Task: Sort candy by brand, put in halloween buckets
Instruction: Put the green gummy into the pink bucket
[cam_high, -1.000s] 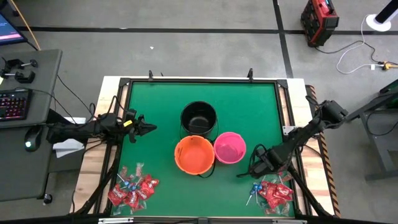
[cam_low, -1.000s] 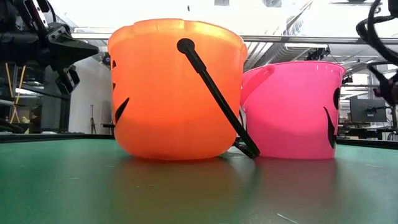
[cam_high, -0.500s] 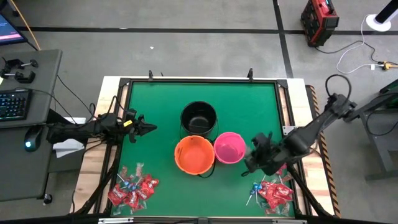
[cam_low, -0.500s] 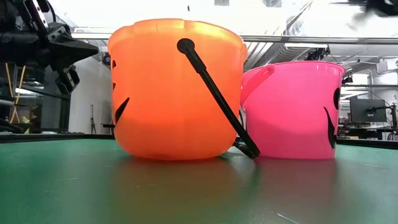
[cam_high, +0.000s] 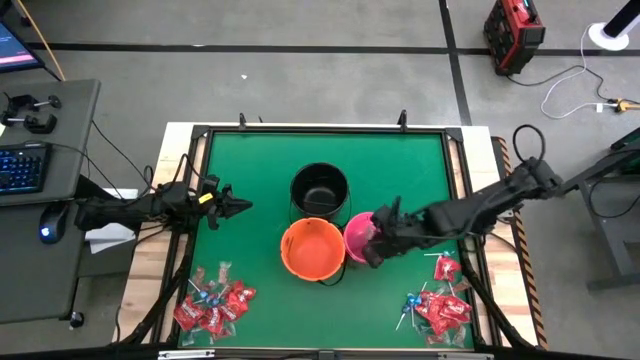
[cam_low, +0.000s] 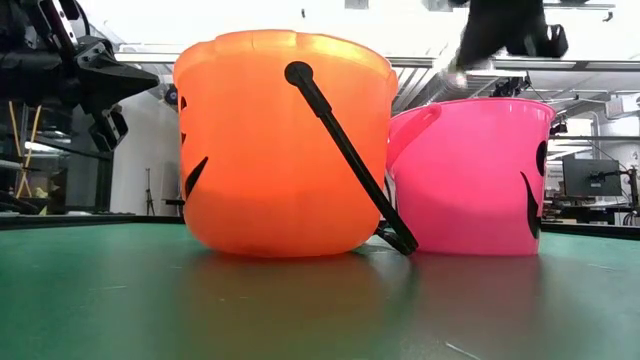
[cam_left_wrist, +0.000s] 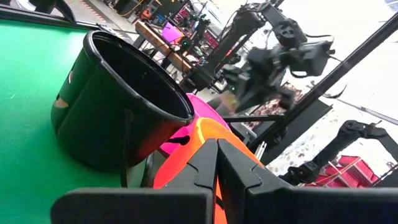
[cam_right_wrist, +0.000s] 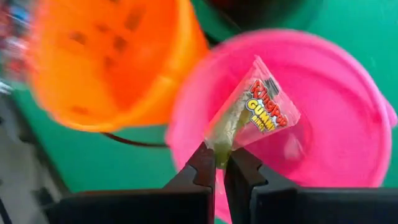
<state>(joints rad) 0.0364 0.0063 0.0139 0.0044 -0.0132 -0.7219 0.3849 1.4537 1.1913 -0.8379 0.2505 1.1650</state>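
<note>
Candy packet (cam_right_wrist: 254, 118) — clear wrapper, red and yellow print — pinched at one corner by the right gripper (cam_right_wrist: 219, 163), fingers closed tight on it. Pink bucket (cam_right_wrist: 348, 112) directly beneath the gripper; orange bucket (cam_high: 313, 249) just beside. Left gripper (cam_high: 240, 207) closed, empty — off near the table's left edge.

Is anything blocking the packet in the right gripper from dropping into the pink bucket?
Nothing visible. The right gripper holds the candy packet directly over the open pink bucket, whose mouth is bare.
</note>
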